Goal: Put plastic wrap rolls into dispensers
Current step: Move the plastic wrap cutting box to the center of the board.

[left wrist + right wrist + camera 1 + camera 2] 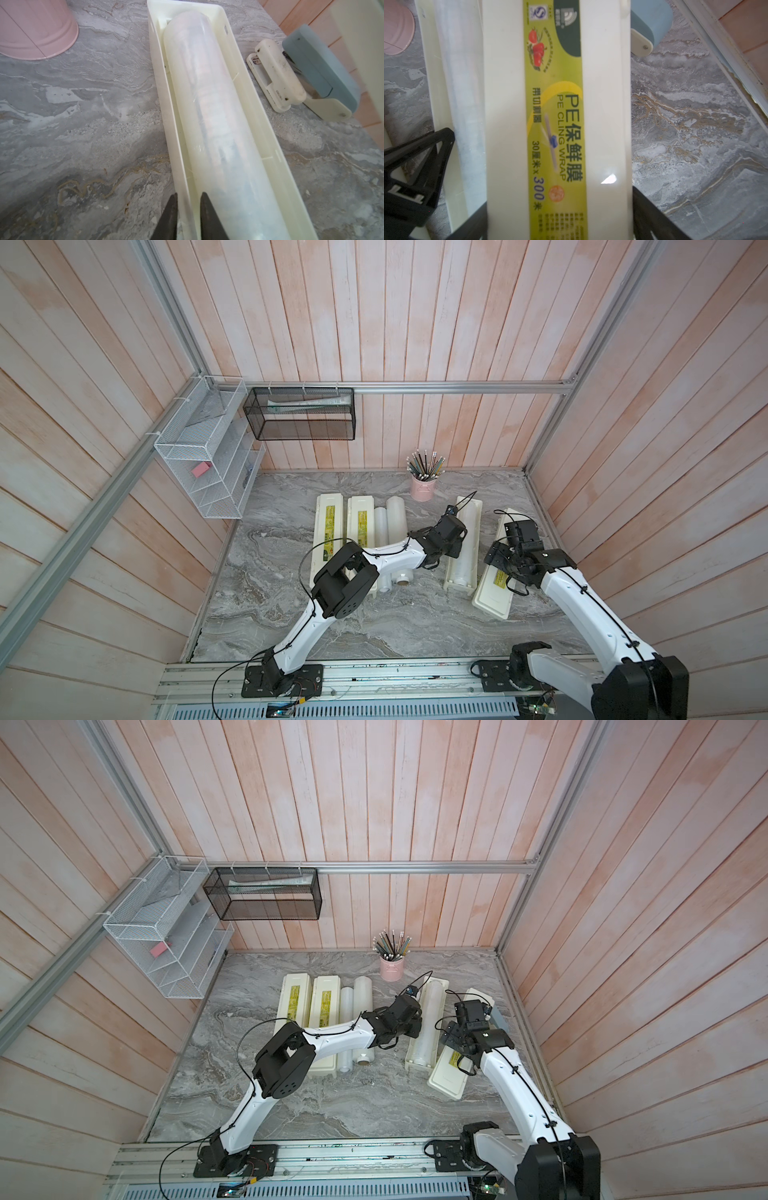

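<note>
A grey marbled tabletop [291,614] is seen in both top views. On its left part two closed cream boxes are laid side by side, the outer box [328,531] close against the inner box [360,526]. A thin roll [380,526] is laid just beside the inner box, and a thick roll [395,518] just beside that, all four parallel. A pink cup [423,488] of pencils is stood near the back edge. To the right an open box [478,514] is set on the surface, with its lid [496,593] swung out toward the right wall. Between the open box and that wall a small cream device [278,76] and a grey-blue stapler [320,68] are placed just beside each other.
</note>
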Action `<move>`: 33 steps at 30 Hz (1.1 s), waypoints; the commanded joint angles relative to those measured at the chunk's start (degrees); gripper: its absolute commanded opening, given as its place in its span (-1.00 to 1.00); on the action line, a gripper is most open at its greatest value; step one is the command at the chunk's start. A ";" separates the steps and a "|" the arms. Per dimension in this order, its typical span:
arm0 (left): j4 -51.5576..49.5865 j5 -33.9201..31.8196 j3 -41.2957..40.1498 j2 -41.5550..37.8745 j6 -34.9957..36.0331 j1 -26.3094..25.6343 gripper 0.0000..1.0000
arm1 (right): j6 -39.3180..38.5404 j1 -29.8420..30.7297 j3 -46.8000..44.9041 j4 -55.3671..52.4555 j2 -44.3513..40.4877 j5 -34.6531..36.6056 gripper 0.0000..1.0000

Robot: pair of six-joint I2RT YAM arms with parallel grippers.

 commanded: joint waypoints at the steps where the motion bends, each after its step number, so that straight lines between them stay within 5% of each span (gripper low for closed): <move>1: -5.31 -3.02 0.44 0.02 0.75 -1.66 -0.72 | -0.91 -0.31 1.72 1.08 0.57 -0.29 0.30; 8: -7.98 -4.10 0.42 -0.44 -0.27 -2.08 -0.99 | -1.40 -0.31 1.91 1.67 1.10 -0.85 0.30; 23: -16.79 -8.32 -4.06 -7.82 -4.50 -3.13 -1.00 | -2.67 -0.40 -0.38 5.35 0.58 -5.49 0.29; 33: -16.63 -3.35 -6.70 -9.90 -10.26 -4.45 -0.99 | -2.58 -0.38 -0.90 6.90 1.44 -8.80 0.29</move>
